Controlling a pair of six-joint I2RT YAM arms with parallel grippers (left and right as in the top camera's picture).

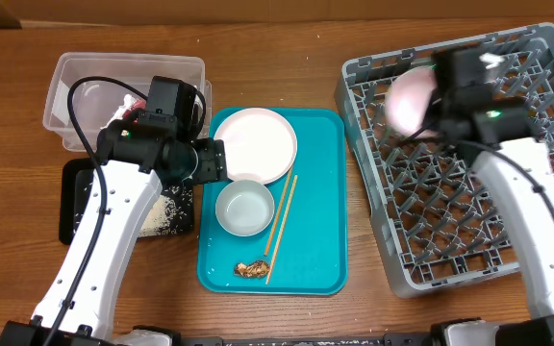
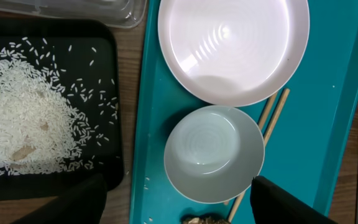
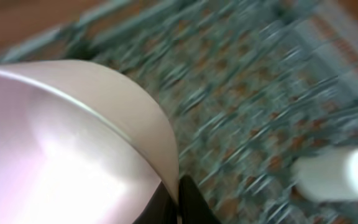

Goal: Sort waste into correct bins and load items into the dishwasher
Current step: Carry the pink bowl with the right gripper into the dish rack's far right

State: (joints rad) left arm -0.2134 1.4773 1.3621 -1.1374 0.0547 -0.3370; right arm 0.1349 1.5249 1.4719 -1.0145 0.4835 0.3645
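Surface: a wooden table [image 1: 373,317] fills the background; nothing more of the room shows.
Landmark: the teal tray [image 1: 320,211], mid-table.
Right of the tray: the grey dish rack [image 1: 431,221]. The right gripper [image 3: 178,193] hangs over its far-left part, fingers pressed onto the rim of a white dish [image 1: 407,101]. Both views are blurred there.
Step in hand: judged to be racking that dish. It should go down on edge between the pegs and be let go only once they support it.
On the tray: a plate [image 2: 232,46] at the far end, a small bowl [image 2: 213,152] nearer, chopsticks [image 1: 282,226] just right of the bowl, and a brown scrap [image 1: 251,269] by the near edge.
Left gripper [image 2: 179,202]: fingers spread wide, above the teal tray's left edge, holding nothing.
Left of the tray: the black tray [image 2: 120,124] with rice [image 2: 23,118], and the clear tub [image 1: 65,96] beyond it.
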